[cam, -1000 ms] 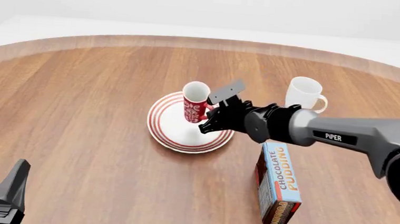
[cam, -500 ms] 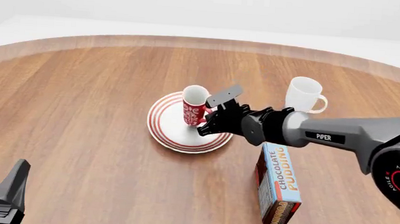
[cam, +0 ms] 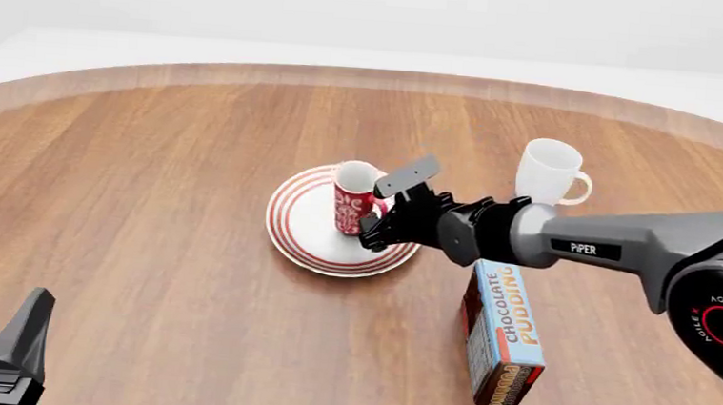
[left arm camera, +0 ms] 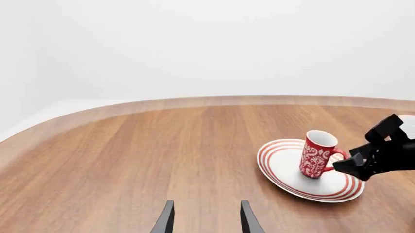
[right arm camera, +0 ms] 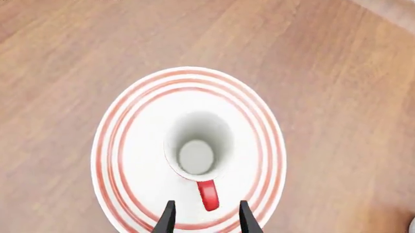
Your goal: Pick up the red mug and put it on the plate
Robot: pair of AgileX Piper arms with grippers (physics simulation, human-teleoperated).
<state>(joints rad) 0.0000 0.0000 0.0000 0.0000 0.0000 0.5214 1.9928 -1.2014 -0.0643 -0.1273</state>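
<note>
The red mug (cam: 353,200) stands upright on the plate (cam: 309,232), a little toward the plate's 1 o'clock side in the front view. It is a small straight-sided cylinder, red with a white ornamental leaf-like pattern on its wall, white inside, with a red loop handle (right arm camera: 207,195). From the right wrist view the handle points back toward the gripper, and the mug's white interior and round base show from above.

The plate is round and white, with several concentric red rings around its rim, and is much wider than the mug. It lies flat near the middle of the wooden counter (cam: 158,198).

The right gripper (cam: 379,225) sits at the mug's 4 o'clock, low over the plate's rim. In the right wrist view its two dark fingers (right arm camera: 168,219) are parted, with the handle's end just ahead of the gap; nothing is clamped between them, and the fingers do not touch the mug.

The left gripper (left arm camera: 205,221) is at the counter's 7 o'clock corner in the front view, well apart from the plate; its fingers stand parted and hold nothing.

A plain white mug (cam: 550,170) stands at the plate's 2 o'clock, apart from it. A chocolate pudding box (cam: 503,333) lies on the counter at the plate's 4 o'clock, under the right arm.
</note>
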